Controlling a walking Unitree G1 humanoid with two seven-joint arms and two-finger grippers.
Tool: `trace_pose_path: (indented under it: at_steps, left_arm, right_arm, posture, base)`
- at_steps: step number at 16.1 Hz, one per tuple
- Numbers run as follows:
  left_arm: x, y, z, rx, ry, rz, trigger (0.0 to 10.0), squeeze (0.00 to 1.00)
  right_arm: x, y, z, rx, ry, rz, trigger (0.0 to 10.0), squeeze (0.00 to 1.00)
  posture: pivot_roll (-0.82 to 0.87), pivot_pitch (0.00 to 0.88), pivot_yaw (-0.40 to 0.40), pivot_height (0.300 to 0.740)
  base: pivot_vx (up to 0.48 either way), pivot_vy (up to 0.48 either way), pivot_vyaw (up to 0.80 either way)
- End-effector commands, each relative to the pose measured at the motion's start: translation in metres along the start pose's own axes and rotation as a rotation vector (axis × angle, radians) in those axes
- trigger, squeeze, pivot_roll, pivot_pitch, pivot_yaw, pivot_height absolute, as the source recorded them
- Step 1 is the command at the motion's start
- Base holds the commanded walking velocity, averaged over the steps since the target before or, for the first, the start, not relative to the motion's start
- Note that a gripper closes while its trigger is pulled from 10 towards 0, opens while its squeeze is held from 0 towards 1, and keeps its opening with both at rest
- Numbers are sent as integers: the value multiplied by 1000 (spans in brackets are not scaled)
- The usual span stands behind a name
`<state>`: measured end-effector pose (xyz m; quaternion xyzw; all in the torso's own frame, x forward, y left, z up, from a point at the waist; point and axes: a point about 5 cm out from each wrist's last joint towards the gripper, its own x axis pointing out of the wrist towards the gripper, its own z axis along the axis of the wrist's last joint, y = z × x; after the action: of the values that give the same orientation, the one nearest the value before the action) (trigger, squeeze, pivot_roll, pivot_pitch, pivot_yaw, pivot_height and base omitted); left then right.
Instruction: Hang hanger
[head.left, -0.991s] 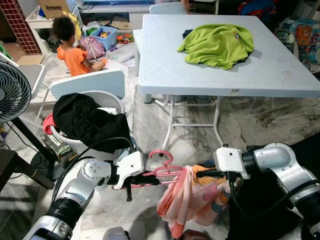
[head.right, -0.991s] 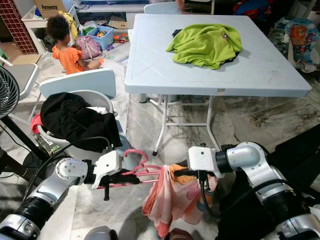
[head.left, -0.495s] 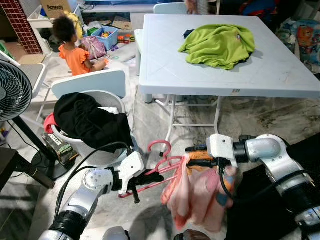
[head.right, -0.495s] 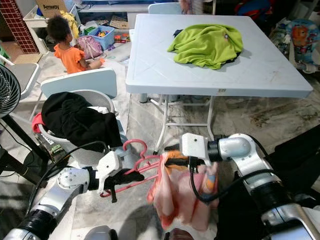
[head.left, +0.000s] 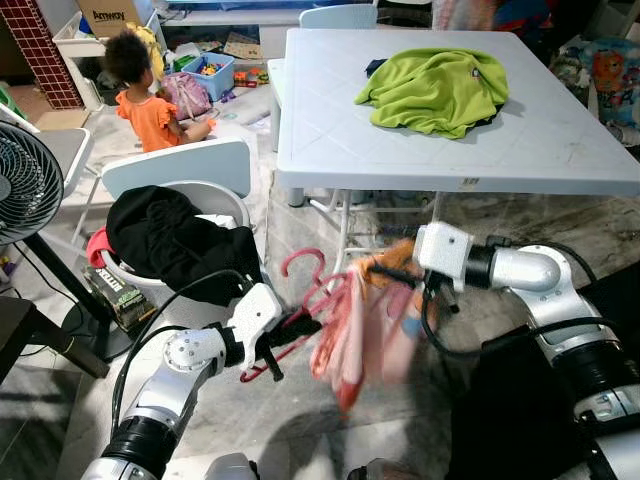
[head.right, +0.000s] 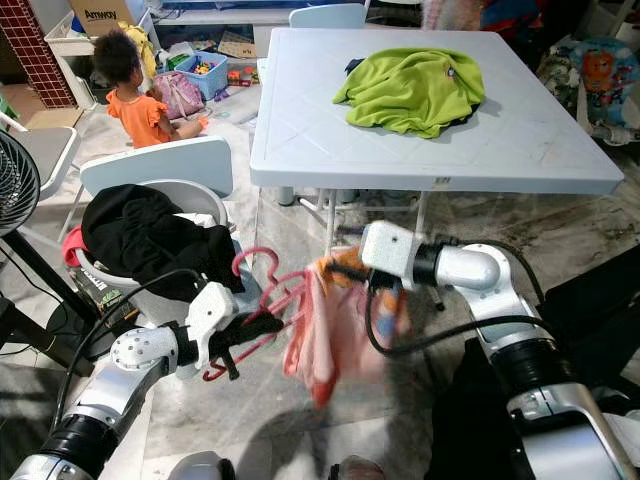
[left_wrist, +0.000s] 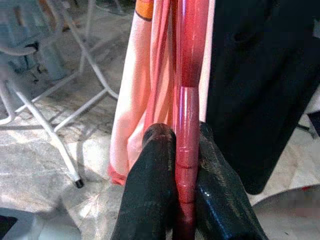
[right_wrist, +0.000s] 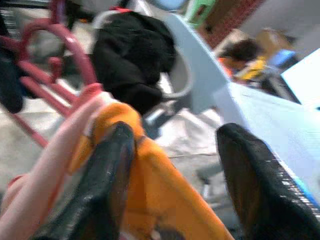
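Note:
A pink-red hanger (head.left: 305, 290) with a pink and orange garment (head.left: 355, 330) on it hangs low in front of me, above the floor. In the left wrist view, my left gripper (left_wrist: 185, 200) is shut on the hanger's red bar (left_wrist: 187, 115); in the left eye view it (head.left: 298, 330) sits at the hanger's lower left end. My right gripper (head.left: 385, 272) is at the garment's orange top edge, just below the table's front edge. Its fingers (right_wrist: 107, 185) stand wide apart, and the orange cloth (right_wrist: 150, 200) lies between them. The garment is blurred by motion.
A white folding table (head.left: 450, 150) stands ahead with a green garment (head.left: 435, 90) on it. A laundry basket (head.left: 215, 200) with black cloth (head.left: 165, 240) is at my left beside a white chair (head.left: 175, 165). A fan (head.left: 25, 185) stands far left. A child (head.left: 150, 105) sits on the floor behind.
Both arms have lifted the hanger and garment. My right gripper went up and left toward the table edge, and the garment swung up with it. The hanger's hook now sits higher.

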<state>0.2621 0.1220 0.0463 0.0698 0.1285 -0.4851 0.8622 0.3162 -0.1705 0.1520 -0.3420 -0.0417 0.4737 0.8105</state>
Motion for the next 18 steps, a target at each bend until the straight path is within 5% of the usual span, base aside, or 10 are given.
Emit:
trace_pose_path:
  at_steps: [1,7,14,15,16,18]
  left_arm:
    - [0,8,12,6,-44,44,0,0]
    - [-2,9,12,-8,-23,33,0,0]
    - [-18,20,10,30,38,32,0,0]
    - [-18,24,12,25,23,50,0,0]
    - [-18,24,14,35,22,50,0,0]
    - [-14,23,21,39,3,32,0,0]
  right_arm:
    - [-4,-8,-3,13,9,-102,10000,1000]
    - [-9,16,-19,220,12,-162,10000,1000]
    - [-30,21,-56,295,275,-151,10000,1000]
    - [-29,29,-60,324,304,-120,10000,910]
    - [-29,37,-64,335,328,-92,10000,0]
    - [-26,64,-70,386,370,28,10000,0]
  posture:
    - [-61,0,-22,740]
    - [-64,5,-2,740]
    - [-50,19,-3,740]
    - [-52,17,0,740]
    - [-51,16,0,740]
    - [-51,16,0,740]
  base:
    - [0,0,0]
    - [0,0,0]
    - [0,0,0]
    - [0,0,0]
    - [0,0,0]
    - [0,0,0]
